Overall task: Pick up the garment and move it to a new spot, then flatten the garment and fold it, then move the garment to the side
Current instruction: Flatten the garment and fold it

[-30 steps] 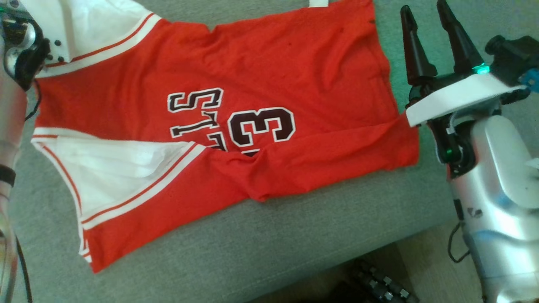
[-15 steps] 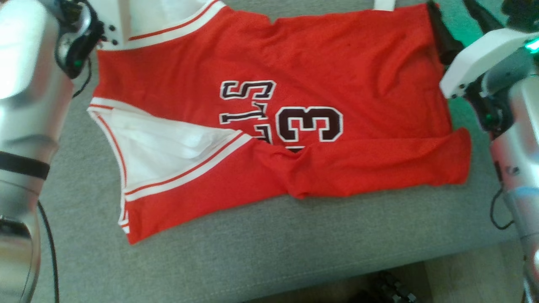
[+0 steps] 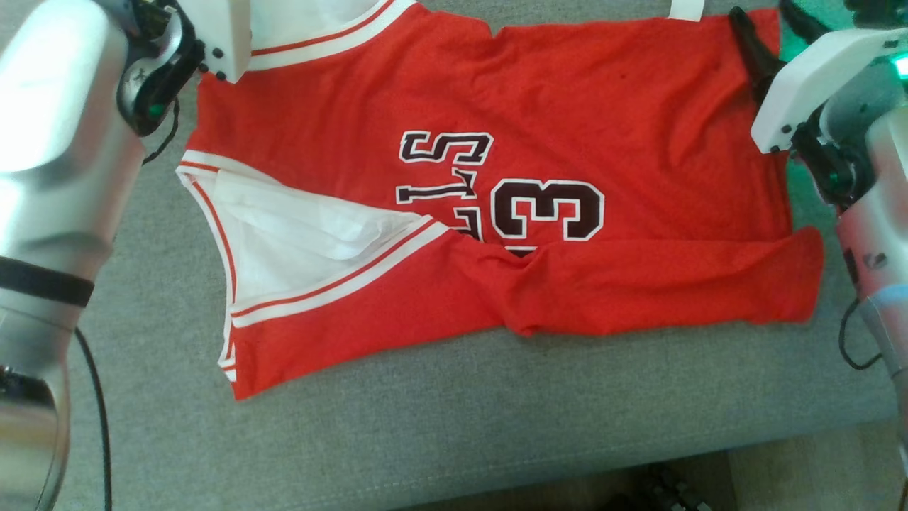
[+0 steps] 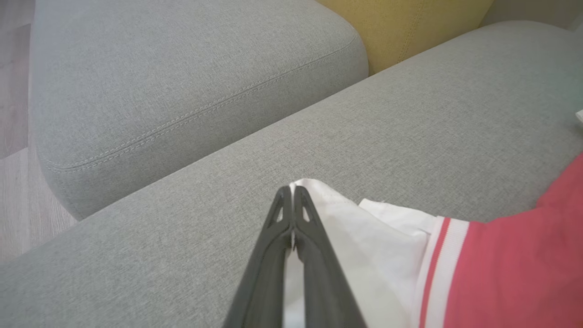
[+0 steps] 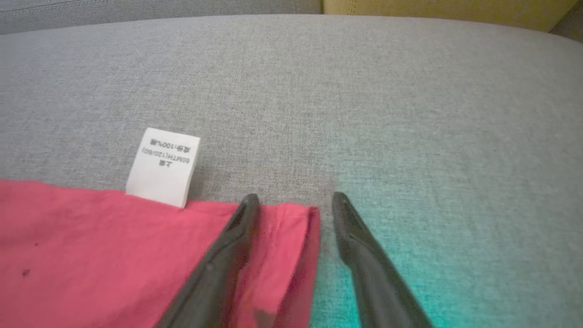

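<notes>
Right claw (image 5: 295, 197) has come in from the bare seat beside the hem to the far right corner of the garment (image 3: 496, 177). The head camera has swung as well, so the cloth's shift across the picture is no move of its own. The red and white garment lies flat on the grey sofa seat (image 3: 461, 426), its long axis running left to right. Its white-trimmed armholes are to the left and its hem to the right, and the near edge is folded over onto the print. A white care label (image 5: 163, 166) sticks out past the far edge, just left of the right claw. That claw's fingers stand apart, one over the red corner and the other over bare seat, with the hem edge between them. Left claw (image 4: 291, 189) is pressed together at the far left shoulder, apparently pinching white cloth. A yellow cushion (image 4: 401, 27) sits beyond, well apart.
</notes>
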### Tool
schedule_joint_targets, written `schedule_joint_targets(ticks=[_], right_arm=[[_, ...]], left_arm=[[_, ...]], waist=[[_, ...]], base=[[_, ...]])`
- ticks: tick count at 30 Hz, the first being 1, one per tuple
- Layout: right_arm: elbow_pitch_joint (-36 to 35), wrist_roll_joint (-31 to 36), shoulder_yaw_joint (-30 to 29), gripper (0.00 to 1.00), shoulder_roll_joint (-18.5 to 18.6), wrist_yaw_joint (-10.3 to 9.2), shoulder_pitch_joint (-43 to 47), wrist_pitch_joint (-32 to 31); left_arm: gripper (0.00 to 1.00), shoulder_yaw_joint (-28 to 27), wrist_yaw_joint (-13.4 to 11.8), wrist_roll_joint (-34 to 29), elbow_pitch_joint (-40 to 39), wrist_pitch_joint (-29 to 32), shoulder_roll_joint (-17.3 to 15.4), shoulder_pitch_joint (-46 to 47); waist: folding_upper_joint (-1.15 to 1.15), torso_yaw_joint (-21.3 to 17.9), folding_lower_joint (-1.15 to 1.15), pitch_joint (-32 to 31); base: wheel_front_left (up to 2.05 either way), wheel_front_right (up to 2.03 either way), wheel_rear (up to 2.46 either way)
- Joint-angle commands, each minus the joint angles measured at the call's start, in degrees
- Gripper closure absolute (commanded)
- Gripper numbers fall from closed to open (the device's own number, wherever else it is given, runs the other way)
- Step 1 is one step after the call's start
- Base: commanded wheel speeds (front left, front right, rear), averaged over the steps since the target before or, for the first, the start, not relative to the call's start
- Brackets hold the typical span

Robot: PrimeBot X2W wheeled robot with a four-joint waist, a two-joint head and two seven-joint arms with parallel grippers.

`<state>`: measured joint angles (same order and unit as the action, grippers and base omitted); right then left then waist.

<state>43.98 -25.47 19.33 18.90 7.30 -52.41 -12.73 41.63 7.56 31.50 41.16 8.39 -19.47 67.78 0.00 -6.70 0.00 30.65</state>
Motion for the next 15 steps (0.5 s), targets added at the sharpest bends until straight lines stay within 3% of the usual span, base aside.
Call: schedule_joint_targets(ticks=[1,8,15], right_arm=[[-0.24,-0.95,1.11,1.00,0.70,0.19,0.11,-0.23],[2.66,-2.40,1.20,1.00,1.74,0.19,-1.05,2.38],[5.37,0.26,0.24,1.00,2.21,0.19,-3.42,10.66]], left_arm=[[1.00,-1.76,-0.08,0.32,-1.31,-0.41,-2.66,2.38],[1.00,-2.51,-1.16,0.69,-0.25,-1.67,-3.61,2.56],[1.00,-3.98,-4.31,0.57,0.84,-4.42,-3.66,4.09]], waist=[[0.00,-0.12,0.00,-0.08],[0.00,-0.50,0.00,-0.18],[0.00,-0.48,0.00,-0.03]], base=[[0.00,0.00,0.00],[0.00,0.00,0.00],[0.00,0.00,0.00]])
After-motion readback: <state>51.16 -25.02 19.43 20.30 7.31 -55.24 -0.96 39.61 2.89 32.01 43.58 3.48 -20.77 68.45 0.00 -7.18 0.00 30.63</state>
